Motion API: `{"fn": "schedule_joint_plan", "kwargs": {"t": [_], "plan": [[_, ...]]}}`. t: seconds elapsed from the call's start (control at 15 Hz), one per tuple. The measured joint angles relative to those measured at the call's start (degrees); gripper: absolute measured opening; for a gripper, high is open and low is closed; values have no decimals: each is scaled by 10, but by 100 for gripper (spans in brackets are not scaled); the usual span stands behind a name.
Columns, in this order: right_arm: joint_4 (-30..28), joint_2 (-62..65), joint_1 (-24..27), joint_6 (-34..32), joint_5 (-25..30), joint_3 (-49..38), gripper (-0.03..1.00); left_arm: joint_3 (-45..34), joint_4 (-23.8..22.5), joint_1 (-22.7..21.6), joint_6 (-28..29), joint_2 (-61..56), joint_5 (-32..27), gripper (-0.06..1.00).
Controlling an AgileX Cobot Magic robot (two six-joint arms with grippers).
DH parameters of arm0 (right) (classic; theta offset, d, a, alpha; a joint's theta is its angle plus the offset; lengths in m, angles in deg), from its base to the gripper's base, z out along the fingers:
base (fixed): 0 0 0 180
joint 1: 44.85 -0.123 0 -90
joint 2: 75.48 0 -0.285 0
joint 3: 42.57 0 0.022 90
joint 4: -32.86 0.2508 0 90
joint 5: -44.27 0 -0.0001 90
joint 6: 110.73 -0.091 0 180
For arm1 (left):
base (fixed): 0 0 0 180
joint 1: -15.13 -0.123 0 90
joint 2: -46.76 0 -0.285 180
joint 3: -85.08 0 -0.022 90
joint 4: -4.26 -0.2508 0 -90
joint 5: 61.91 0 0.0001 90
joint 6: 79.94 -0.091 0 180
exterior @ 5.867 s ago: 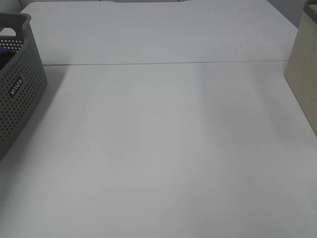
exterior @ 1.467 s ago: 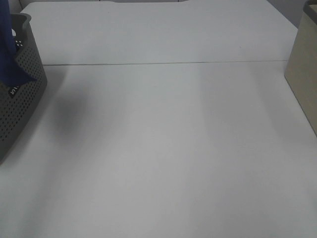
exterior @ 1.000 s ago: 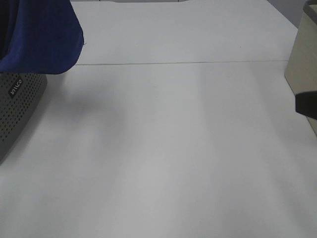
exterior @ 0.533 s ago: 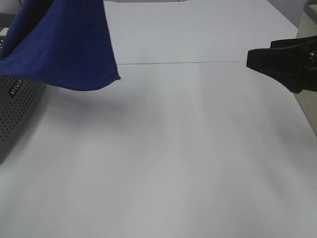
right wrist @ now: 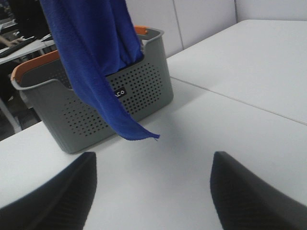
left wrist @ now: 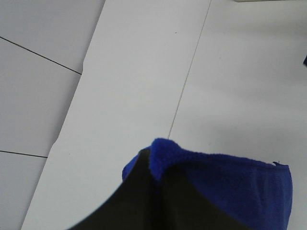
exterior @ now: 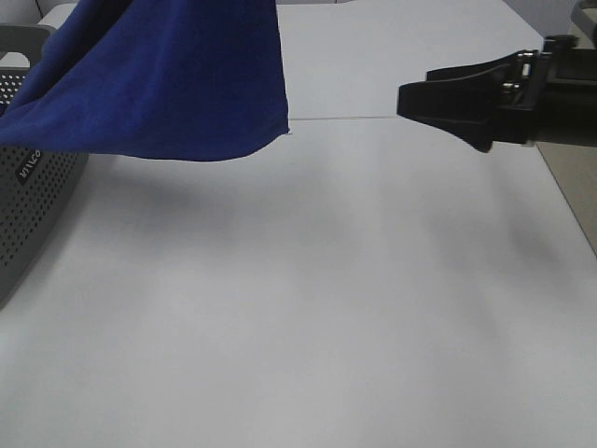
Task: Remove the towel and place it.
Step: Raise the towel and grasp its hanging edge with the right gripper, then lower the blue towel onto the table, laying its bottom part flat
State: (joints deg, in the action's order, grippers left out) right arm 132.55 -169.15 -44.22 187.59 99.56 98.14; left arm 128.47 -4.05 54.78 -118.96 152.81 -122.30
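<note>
The royal-blue towel [exterior: 168, 84] hangs in the air at the upper left, its top going out of the exterior view and its lower corner above the table seam. One end still trails over the grey perforated basket [exterior: 28, 196]. My left gripper [left wrist: 152, 160] is shut on a fold of the towel [left wrist: 230, 179]; it lies outside the exterior view. My right gripper [exterior: 415, 86] reaches in from the right, open and empty, well apart from the towel. In the right wrist view the right gripper [right wrist: 153, 163] faces the draped towel [right wrist: 91, 62] and the basket [right wrist: 139, 91].
A beige box [exterior: 576, 191] stands at the right edge behind the right arm. The white table [exterior: 298, 308] has a seam across it. The basket has an orange rim [right wrist: 33, 62] in the right wrist view.
The towel has been lifted out of the basket and has swung rightward over the table. The right gripper has come in from the right edge, moving left, still open.
</note>
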Motion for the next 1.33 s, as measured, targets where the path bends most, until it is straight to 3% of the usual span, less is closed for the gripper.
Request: {"fn": "schedule_joint_plan", "kwargs": {"t": [0.33,0.6,1.0,1.33], "plan": [[0,-79,-123,42,-88,94,67,0,1,2,0,0,1,0],[1,-144,-147,47,-105,171,67,0,1,2,0,0,1,0],[-1,-193,-198,77,-109,223,67,0,1,2,0,0,1,0],[0,-195,-207,77,-101,230,65,0,1,2,0,0,1,0]]}}
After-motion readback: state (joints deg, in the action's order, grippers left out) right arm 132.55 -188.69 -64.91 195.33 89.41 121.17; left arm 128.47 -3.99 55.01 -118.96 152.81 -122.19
